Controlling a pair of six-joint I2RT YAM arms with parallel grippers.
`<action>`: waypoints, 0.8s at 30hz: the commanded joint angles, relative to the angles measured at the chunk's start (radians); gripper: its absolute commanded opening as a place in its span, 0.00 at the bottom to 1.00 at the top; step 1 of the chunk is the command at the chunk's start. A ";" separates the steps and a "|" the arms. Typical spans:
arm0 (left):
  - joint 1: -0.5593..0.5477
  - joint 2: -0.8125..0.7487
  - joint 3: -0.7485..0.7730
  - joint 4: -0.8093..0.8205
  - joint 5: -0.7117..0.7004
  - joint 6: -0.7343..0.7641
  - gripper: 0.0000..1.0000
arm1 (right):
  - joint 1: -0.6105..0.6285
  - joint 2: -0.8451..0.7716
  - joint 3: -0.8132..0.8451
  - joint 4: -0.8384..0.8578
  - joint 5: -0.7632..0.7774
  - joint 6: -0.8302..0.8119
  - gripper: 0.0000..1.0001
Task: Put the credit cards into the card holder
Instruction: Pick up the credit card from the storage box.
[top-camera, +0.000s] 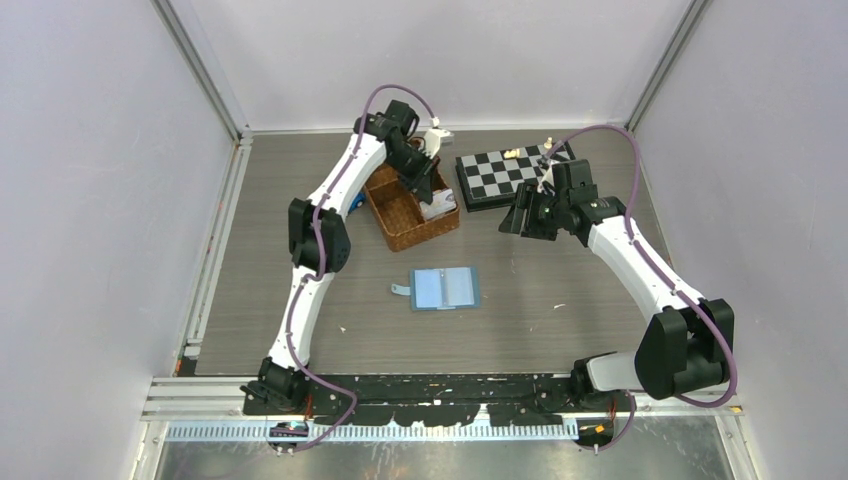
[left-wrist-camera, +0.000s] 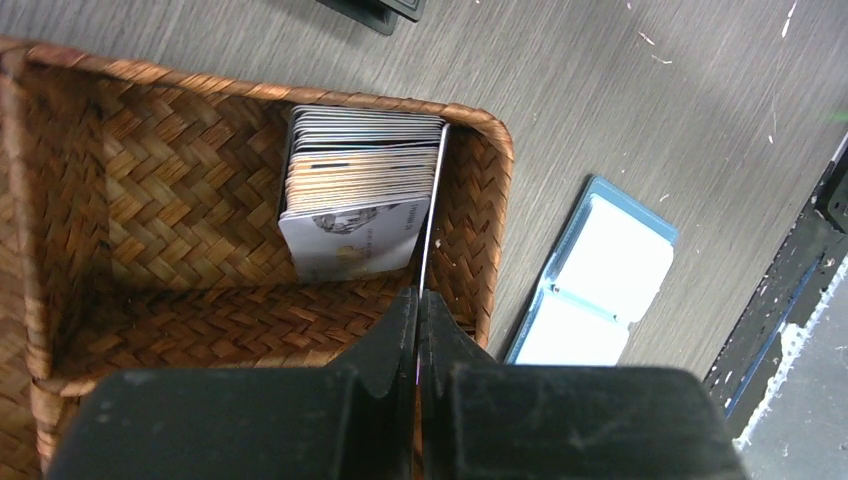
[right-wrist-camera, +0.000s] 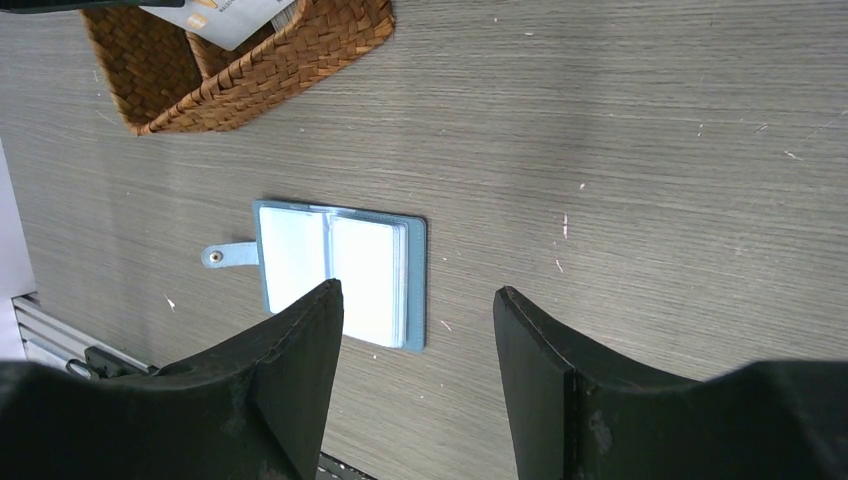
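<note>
The credit cards (left-wrist-camera: 360, 190) stand in a stack in the near right compartment of the wicker basket (left-wrist-camera: 150, 200), a white-grey one facing front. My left gripper (left-wrist-camera: 418, 300) is shut on one thin card (left-wrist-camera: 434, 200), seen edge-on beside the stack against the basket's wall. From above, this gripper (top-camera: 432, 190) reaches down into the basket (top-camera: 400, 225). The teal card holder (top-camera: 445, 289) lies open on the table, pale blue pockets up, snap tab to the left; it also shows in the right wrist view (right-wrist-camera: 340, 275). My right gripper (right-wrist-camera: 415, 295) is open and empty, held above the table right of the holder.
A black-and-white chessboard (top-camera: 510, 175) with a few pieces lies at the back right, close behind my right gripper (top-camera: 512, 222). The basket's other compartments look empty. The table's black front rail (top-camera: 440, 390) runs along the near edge.
</note>
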 joint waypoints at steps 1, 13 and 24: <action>0.003 -0.076 0.028 -0.030 0.046 -0.029 0.00 | -0.007 -0.048 -0.002 0.046 -0.008 0.008 0.62; 0.003 -0.370 -0.285 0.391 -0.045 -0.200 0.00 | -0.007 -0.156 -0.030 0.106 -0.051 0.008 0.62; -0.016 -0.785 -0.965 1.148 -0.099 -0.756 0.00 | -0.003 -0.239 -0.207 0.575 -0.290 0.398 0.70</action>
